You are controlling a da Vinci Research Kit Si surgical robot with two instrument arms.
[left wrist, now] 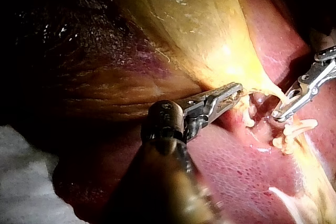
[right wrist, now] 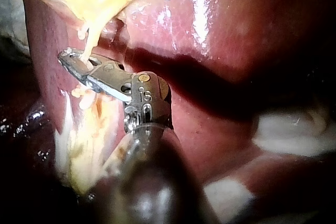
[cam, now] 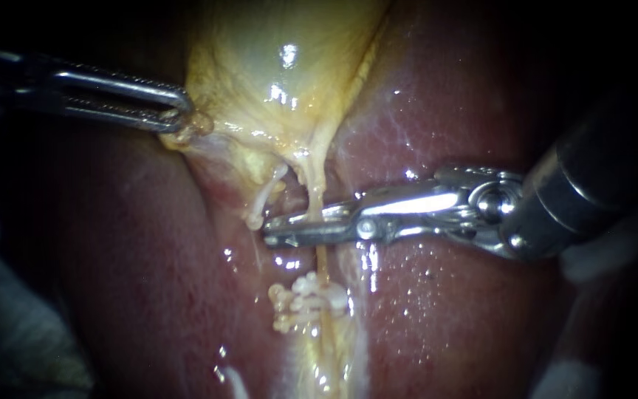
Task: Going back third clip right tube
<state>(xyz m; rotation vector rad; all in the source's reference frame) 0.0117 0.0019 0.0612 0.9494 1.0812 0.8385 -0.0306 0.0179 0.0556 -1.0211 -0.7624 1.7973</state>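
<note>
My right instrument (cam: pixel 269 227), its pincer slightly parted, straddles the right tube (cam: pixel 317 196) with the clips (cam: pixel 308 299) just beside it, while my left instrument (cam: pixel 184 118) grips the gallbladder (cam: pixel 275 66); withdrawal seems due next, straight back off the tube without snagging it.

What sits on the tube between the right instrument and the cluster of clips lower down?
Nothing. In the endoscope view the stretch of tube between the right instrument and the clips is bare.
</note>
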